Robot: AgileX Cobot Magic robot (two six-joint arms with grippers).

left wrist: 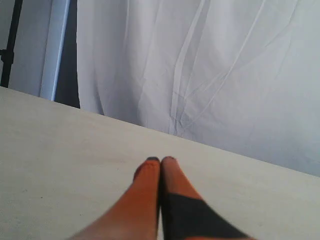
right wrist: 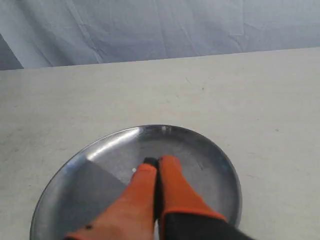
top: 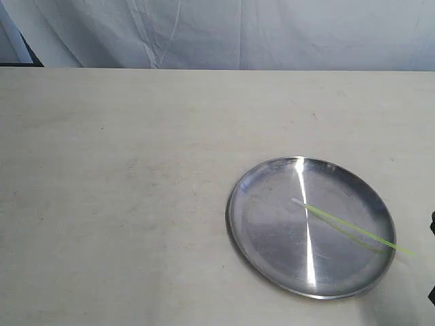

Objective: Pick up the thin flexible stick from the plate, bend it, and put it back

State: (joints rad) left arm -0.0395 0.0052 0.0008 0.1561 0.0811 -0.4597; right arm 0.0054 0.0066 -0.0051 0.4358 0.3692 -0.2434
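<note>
The shiny silver plate (top: 262,224) lies on the table at the right front of the exterior view. The thin lime-green stick (top: 353,231) rests across it, from near the plate's middle out over the right rim. Neither gripper shows clearly in the exterior view. In the right wrist view my right gripper (right wrist: 157,161) hangs over the plate (right wrist: 220,165), its orange fingers pressed together with nothing between them; the stick is hidden there. My left gripper (left wrist: 160,160) is shut too, above bare table, away from the plate.
The pale table (top: 122,170) stretches to the left and behind the plate. A white cloth backdrop (top: 238,34) hangs behind the table's far edge. A white glare streak (top: 307,231) crosses the plate.
</note>
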